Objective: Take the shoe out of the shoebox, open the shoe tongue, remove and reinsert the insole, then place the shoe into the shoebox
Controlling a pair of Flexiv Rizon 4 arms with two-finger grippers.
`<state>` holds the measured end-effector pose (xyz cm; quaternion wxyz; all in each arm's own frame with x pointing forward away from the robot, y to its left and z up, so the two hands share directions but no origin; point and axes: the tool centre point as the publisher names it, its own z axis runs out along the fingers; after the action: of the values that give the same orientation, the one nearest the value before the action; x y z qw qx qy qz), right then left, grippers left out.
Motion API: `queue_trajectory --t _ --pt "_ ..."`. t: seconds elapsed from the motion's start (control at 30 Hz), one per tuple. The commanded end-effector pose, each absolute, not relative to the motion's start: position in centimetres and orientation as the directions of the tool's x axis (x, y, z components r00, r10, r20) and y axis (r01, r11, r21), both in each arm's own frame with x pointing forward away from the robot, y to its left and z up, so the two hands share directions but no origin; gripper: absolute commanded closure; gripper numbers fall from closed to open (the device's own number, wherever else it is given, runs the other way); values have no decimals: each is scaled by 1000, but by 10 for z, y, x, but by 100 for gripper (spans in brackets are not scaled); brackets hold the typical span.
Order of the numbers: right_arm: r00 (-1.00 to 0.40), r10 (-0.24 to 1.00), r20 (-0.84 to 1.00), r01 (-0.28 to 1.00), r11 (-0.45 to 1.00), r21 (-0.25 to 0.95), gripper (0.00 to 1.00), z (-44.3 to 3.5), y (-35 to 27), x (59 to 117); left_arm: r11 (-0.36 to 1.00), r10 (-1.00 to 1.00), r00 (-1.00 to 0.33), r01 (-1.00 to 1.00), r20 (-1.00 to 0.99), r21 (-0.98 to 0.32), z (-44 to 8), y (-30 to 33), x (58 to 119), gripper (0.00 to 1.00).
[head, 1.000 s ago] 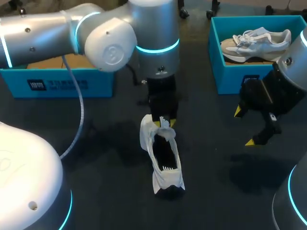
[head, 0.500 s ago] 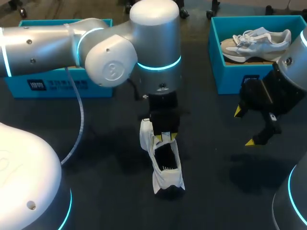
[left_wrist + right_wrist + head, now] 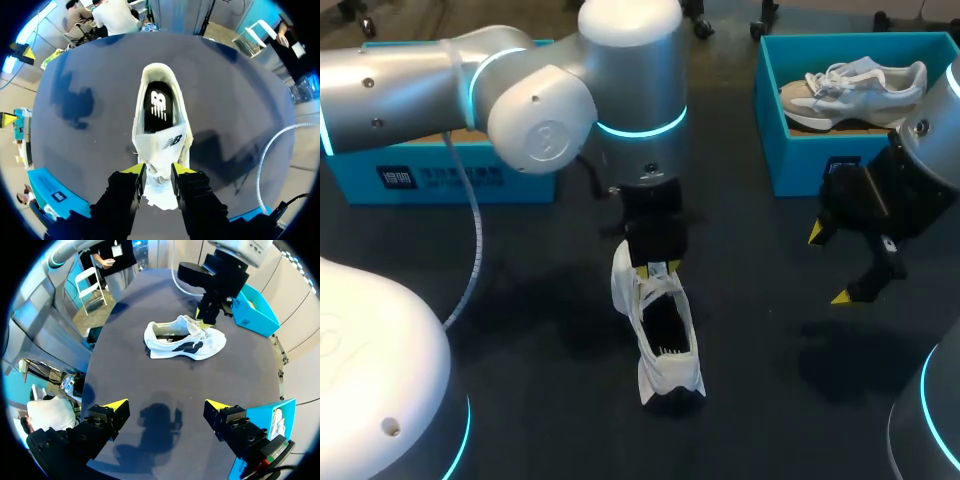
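Observation:
A white shoe (image 3: 665,345) lies on the dark table's middle, heel toward the robot. Its black insole (image 3: 161,102) shows inside the opening. My left gripper (image 3: 658,268) stands over the shoe's toe end, shut on the white tongue (image 3: 162,145), which is drawn up between the yellow tips. In the right wrist view the same shoe (image 3: 182,342) lies on its sole with the left gripper (image 3: 204,322) on it. My right gripper (image 3: 828,265) hangs open and empty at the right, well apart from the shoe, beside the blue shoebox (image 3: 765,110).
A second white shoe (image 3: 855,90) lies in the blue shoebox at the back right. Another blue box (image 3: 420,175) stands at the back left, partly behind my left arm. A grey cable (image 3: 480,240) hangs from the left arm.
My left gripper dipped toward the shoe's opening, then drew back a little with the tongue between its fingers. The shoe and the right arm stayed put.

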<state>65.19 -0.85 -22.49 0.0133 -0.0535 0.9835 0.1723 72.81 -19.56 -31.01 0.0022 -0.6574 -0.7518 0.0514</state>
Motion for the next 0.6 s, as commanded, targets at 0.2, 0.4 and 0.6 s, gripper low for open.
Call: queue_trajectory --t 0.2,0.4,0.6 --pt "-994 -102 -43 -110 935 336 0 -226 -8 653 63 998 -63 996 -1 -65 -327 -201 712 67" --pt "-994 -102 -43 -110 935 336 0 -226 -8 653 20 1000 -18 998 26 -62 -335 -192 699 68" --pt "-994 -102 -43 -110 935 336 0 -226 -8 653 22 1000 -22 997 -6 -70 -332 -196 700 69"
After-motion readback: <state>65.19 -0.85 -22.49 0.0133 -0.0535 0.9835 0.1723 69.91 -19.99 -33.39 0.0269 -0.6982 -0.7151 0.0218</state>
